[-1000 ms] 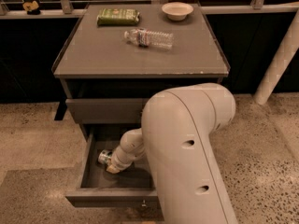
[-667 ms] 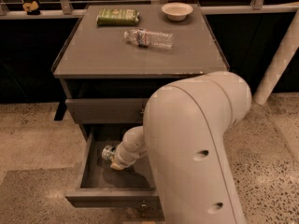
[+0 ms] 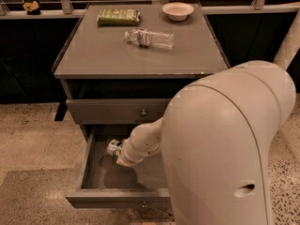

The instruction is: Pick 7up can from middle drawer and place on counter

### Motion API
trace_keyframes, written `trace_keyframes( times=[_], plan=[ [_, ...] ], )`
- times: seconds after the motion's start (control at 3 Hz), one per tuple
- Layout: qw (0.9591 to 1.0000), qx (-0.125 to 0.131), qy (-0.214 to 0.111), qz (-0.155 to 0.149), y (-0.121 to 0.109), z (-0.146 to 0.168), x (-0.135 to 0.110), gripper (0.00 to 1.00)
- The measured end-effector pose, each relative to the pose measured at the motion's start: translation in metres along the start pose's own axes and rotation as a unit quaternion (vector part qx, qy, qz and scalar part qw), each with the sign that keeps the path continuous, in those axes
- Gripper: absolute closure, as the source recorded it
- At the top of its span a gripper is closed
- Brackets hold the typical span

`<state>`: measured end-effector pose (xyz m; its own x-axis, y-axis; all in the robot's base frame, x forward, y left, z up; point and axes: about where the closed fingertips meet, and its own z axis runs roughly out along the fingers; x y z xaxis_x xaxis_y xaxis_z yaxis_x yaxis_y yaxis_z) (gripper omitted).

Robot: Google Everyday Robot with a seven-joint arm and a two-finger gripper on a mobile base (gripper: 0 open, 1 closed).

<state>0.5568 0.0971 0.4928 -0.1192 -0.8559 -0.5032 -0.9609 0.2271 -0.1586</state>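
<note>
The middle drawer point(image 3: 86, 161), the cabinet's lowest one, is pulled open. My gripper point(image 3: 117, 154) reaches down into it from the right, at the end of the pale arm. It is shut on the 7up can point(image 3: 112, 147), a small silvery can that sticks out to the left of the gripper near the drawer's back left and seems a little above the drawer floor. The counter point(image 3: 108, 55) is the grey cabinet top above. Most of the gripper is hidden by my own wrist.
On the counter lie a clear water bottle point(image 3: 149, 38), a green packet point(image 3: 118, 17) and a white bowl point(image 3: 177, 10). The closed drawer front point(image 3: 117, 110) with its knob sits just above the open drawer. My large arm point(image 3: 225, 149) blocks the right of the view.
The gripper and the can have moved together a little up and to the right inside the drawer. The arm's bulk has shifted right in the view.
</note>
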Motion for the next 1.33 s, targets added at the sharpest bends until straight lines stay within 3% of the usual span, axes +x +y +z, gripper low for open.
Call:
trace_keyframes(
  times=[0.33,0.67,1.0,1.33],
  plan=[
    [0.9998,0.020,0.005,0.003,0.006,-0.025,0.009,1.00],
    [0.9983,0.054,-0.009,-0.022,0.020,-0.075,0.018,1.00],
    [0.9928,0.071,-0.056,-0.078,0.045,-0.109,0.007,1.00],
    [0.9928,0.071,-0.056,-0.078,0.045,-0.109,0.007,1.00]
  ],
)
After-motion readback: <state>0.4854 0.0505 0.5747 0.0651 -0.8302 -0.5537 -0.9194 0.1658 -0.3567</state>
